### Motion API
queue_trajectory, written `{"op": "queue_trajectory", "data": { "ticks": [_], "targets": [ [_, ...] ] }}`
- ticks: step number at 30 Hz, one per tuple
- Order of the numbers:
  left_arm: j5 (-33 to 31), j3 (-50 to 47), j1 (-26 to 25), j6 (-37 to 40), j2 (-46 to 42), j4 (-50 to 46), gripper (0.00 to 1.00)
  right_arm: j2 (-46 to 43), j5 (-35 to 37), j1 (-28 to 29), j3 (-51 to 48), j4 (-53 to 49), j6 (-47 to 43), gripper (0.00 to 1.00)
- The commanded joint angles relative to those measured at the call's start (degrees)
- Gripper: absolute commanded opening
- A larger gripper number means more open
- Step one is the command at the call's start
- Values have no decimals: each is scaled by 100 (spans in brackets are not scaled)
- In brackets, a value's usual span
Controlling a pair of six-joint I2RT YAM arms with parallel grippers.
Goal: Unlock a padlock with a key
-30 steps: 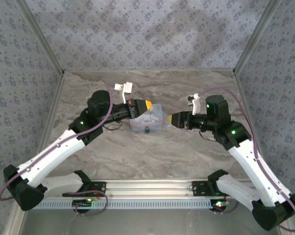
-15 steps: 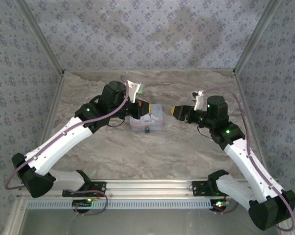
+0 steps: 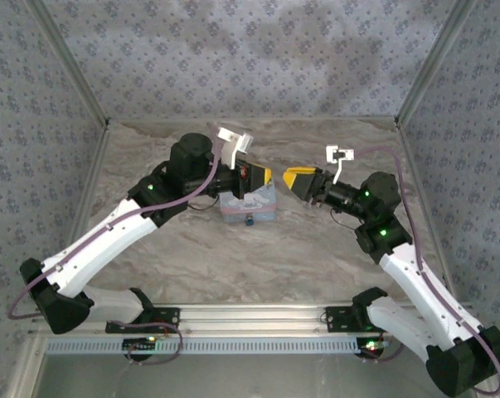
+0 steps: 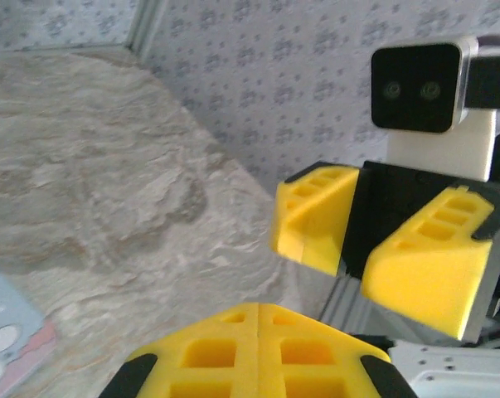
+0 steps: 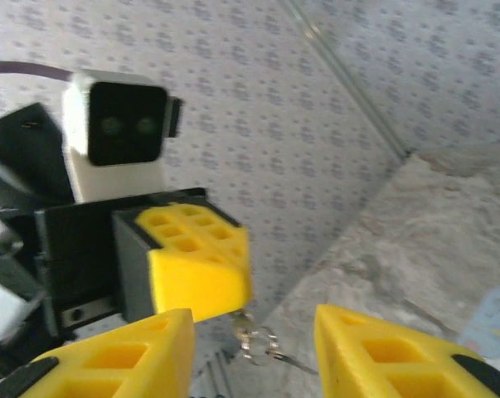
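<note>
Metal, small and rigid, the padlock (image 3: 249, 220) sits on the marbled table (image 3: 316, 257) at the near edge of the pale blue tin (image 3: 263, 203), touching it as far as I can tell. It should be light and slick, prone to skid or swivel. I judge the best hold is across its flat body sides, with the keyhole left free. The left gripper (image 3: 261, 176), over the tin's far side, is clenched on the key (image 5: 254, 338), a thin, blurred bit of metal with a ring hanging from its fingertips. The right gripper (image 3: 289, 178) faces it just to the right, jaws parted either side of the key, grasping nothing
</note>
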Motion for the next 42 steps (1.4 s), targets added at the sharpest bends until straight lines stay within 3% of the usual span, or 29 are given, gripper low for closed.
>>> {"op": "queue_trajectory", "data": {
  "ticks": [1, 8, 16, 23, 29, 35, 36, 37, 39, 42],
  "targets": [
    [380, -55, -51, -241, -148, 620, 0, -85, -348, 78, -67, 685, 194, 45],
    [615, -137, -69, -484, -197, 944, 0, -35, -290, 293, 17, 504, -46, 50],
    [625, -291, -102, -638, -254, 1192, 0, -1, -215, 571, 238, 180, -336, 43],
    [653, -368, -145, -710, -300, 1305, 0, 4, -48, 572, 279, 81, -379, 26],
    [664, -455, -171, -794, -361, 1465, 0, 91, -78, 609, 386, -45, -523, 2],
    [636, -430, -169, -800, -406, 1445, 0, 25, -8, 629, 334, -227, -668, 0],
    [599, -415, -165, -812, -415, 1414, 4, 0, 16, 632, 326, -260, -686, 0],
    [529, -419, -163, -823, -434, 1376, 17, -24, 40, 633, 313, -278, -699, 0],
    [436, -455, -137, -826, -497, 1353, 34, -87, 113, 631, 299, -319, -707, 0],
    [326, -566, -106, -848, -614, 1370, 42, -159, 183, 624, 269, -366, -739, 0]
  ]
}}
